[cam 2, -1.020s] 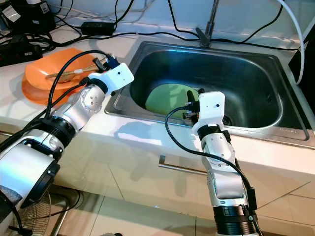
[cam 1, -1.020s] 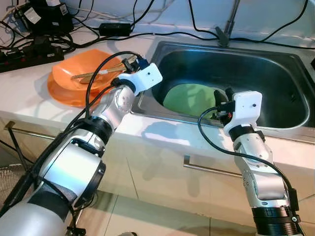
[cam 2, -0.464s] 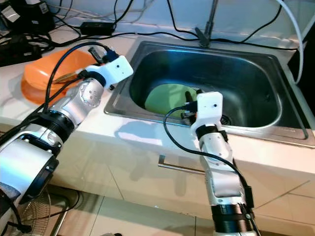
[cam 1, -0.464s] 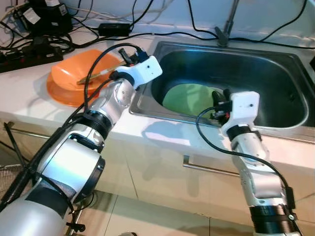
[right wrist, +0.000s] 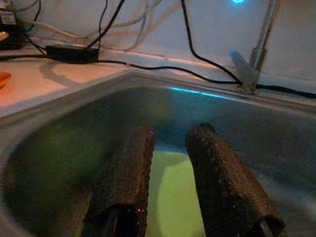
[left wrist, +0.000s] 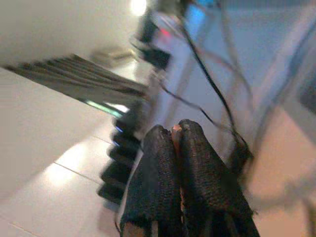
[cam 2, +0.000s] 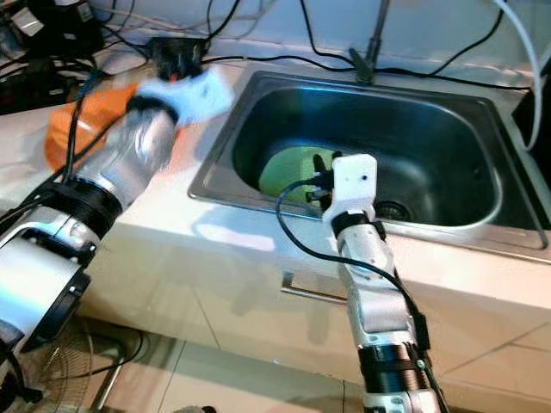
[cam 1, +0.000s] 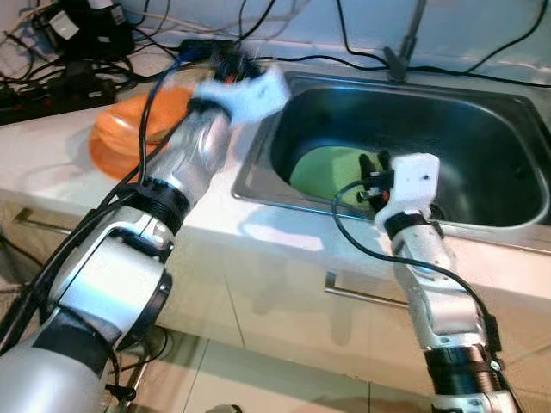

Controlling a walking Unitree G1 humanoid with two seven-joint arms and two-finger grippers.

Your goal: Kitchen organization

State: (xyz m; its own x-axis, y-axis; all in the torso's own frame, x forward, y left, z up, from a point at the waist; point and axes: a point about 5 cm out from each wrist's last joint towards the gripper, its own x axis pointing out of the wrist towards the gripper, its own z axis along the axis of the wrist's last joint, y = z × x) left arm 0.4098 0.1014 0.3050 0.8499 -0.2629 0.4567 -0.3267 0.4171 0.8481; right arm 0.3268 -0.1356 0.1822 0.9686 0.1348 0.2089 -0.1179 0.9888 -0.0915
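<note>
Orange plates [cam 1: 129,131] are stacked on the white counter left of the steel sink [cam 1: 258,185]. My left gripper [cam 1: 228,67] is blurred in the air above the counter, between the orange plates and the sink's back left corner. Its fingers [left wrist: 158,163] are shut on a thin wooden stick [left wrist: 176,132], of which a pale sliver shows between them. A green plate [cam 1: 331,165] lies on the sink floor. My right gripper [right wrist: 170,136] hangs open just above the green plate [right wrist: 173,197], holding nothing.
A faucet [cam 1: 405,43] stands at the back of the sink. Black cables and a power strip [cam 1: 52,82] crowd the counter's back left. A drain [cam 2: 392,209] sits beside the green plate. A drawer handle [cam 1: 366,298] runs below the counter's front edge.
My left gripper has lifted off the orange plates and risen almost straight up, taking the stick along. The right gripper has edged slightly left over the green plate.
</note>
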